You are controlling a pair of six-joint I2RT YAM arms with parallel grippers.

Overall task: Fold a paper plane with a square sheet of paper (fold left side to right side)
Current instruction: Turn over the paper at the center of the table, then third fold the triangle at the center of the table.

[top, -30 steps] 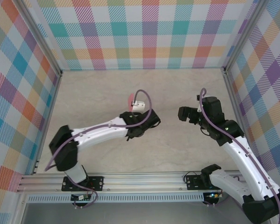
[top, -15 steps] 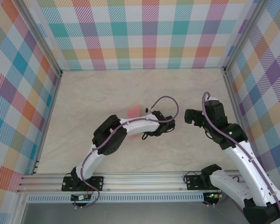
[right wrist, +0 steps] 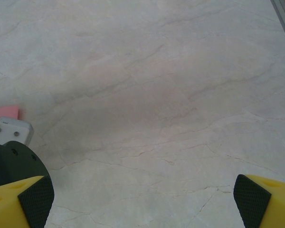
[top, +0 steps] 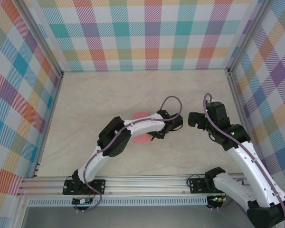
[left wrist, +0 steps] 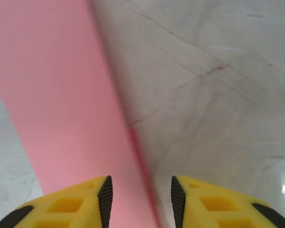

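On table: 1 beige marble-look surface, 3 plaid walls around it.

2 arms. Left arm bends from its base toward table centre and crosses over the paper. Right arm is on the right side, head pointing left, well apart from the paper.

1 sheet of paper, near table centre and slightly left of it. Plain salmon-pink, no print, lying flat. From the top it looks like a rectangle taller than wide. Its middle is hidden by the left arm, so pink shows above and below the arm. In the left wrist view it is a long pink strip with a straight right edge and a thin darker pink line low on that edge. A small pink corner shows at the left edge of the right wrist view.

2 grippers, yellow fingers with black pads. Left gripper: fingers narrowly parted and right over the paper, whose right edge runs into the gap; pads not pressed together. Right gripper: fingers spread wide over bare table, nothing between them.
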